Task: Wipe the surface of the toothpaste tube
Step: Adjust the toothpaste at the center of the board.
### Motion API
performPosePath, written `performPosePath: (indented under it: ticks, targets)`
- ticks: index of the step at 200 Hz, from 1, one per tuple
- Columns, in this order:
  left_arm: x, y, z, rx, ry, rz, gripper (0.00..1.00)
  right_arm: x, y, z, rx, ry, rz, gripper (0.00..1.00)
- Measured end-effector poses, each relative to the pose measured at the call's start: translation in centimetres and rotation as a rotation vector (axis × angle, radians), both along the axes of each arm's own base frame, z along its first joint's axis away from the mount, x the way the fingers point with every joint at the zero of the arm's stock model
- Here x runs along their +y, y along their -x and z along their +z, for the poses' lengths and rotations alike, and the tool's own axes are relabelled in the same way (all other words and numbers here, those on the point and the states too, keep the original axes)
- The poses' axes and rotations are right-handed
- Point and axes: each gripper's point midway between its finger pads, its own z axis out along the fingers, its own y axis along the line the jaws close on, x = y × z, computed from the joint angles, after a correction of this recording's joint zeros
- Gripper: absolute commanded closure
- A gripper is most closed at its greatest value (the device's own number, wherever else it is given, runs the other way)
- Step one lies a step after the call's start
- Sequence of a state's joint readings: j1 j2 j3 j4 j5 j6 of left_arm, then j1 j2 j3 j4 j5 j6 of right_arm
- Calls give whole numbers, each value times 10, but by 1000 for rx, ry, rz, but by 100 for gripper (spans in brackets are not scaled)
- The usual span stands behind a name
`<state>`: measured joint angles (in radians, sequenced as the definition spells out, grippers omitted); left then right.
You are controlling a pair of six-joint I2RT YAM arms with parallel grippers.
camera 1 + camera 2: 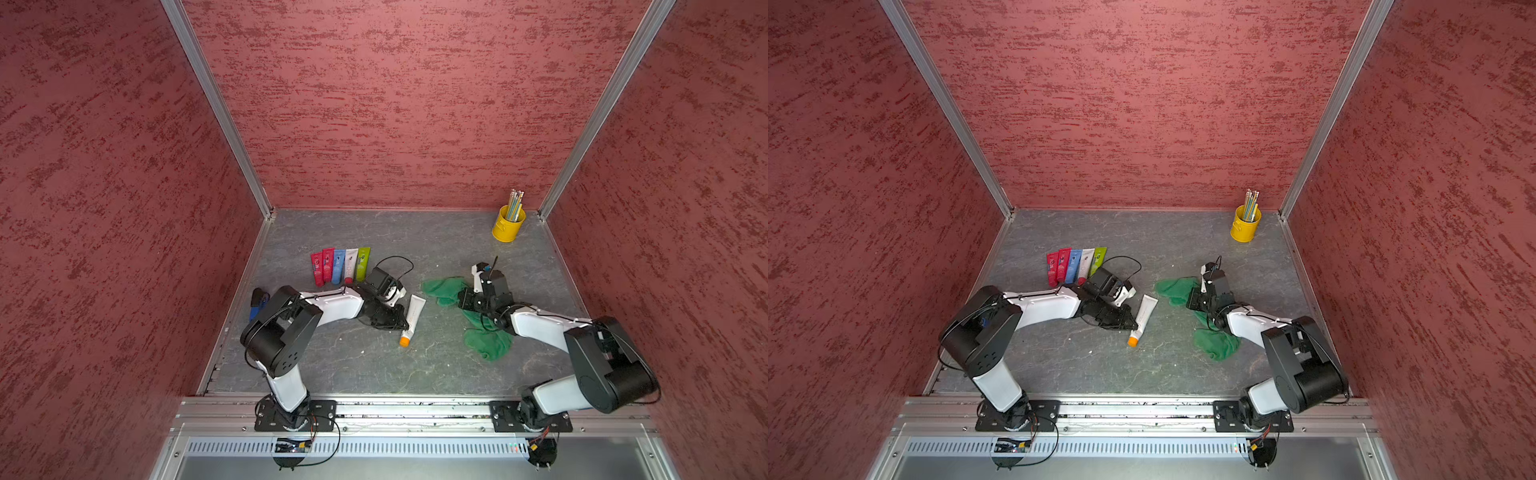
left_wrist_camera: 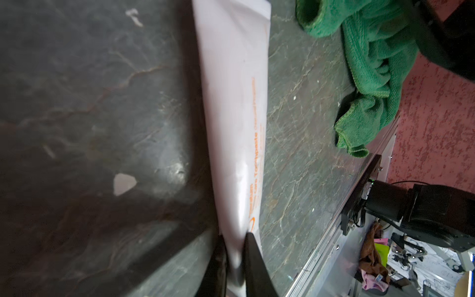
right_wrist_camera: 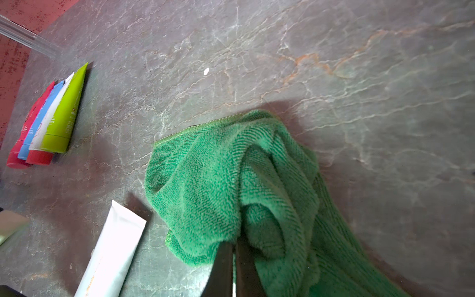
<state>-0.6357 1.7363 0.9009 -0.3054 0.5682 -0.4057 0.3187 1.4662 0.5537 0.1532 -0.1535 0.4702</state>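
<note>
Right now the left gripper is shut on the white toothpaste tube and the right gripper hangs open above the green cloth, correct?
Not quite. The right gripper is not open: the right wrist view shows it shut on the green cloth. The rest holds: the left gripper is shut on the white toothpaste tube.

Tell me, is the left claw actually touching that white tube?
Touching. The left wrist view shows the left gripper shut on the toothpaste tube, pinching it from both sides with no gap.
</note>
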Motion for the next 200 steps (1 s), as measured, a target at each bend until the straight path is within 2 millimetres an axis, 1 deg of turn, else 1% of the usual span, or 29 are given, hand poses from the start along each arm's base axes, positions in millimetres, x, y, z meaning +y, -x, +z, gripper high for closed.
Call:
performPosePath:
  ticks: [36, 61, 84, 109, 118, 130, 143, 166, 184, 200]
  targets:
    - [3, -5, 4, -61, -113, 0, 96, 0, 2, -3, 1, -2, 2, 100]
    - [20, -8, 11, -132, -298, 16, 96, 0, 2, -2, -2, -3, 2, 100]
    - [34, -15, 29, -217, -475, 14, 96, 0, 2, -2, -4, -5, 3, 100]
    - [50, -23, 55, -321, -660, 18, 95, 1, 1, -2, -5, -6, 4, 100]
    - [56, -26, 61, -350, -730, 16, 95, 1, 1, -3, -2, -6, 5, 100]
    - [61, -29, 65, -376, -818, 9, 95, 1, 1, -5, 0, -7, 7, 100]
    - [66, -30, 60, -389, -913, -10, 95, 2, 1, -6, 2, -8, 9, 100]
    - [75, -27, 39, -386, -1078, -76, 95, 3, 1, -6, 3, -12, 12, 100]
    - [80, -22, 25, -376, -1162, -123, 94, 3, 1, -6, 4, -12, 13, 100]
    - [79, -20, 18, -381, -1206, -154, 91, 3, 1, -7, 5, -13, 14, 100]
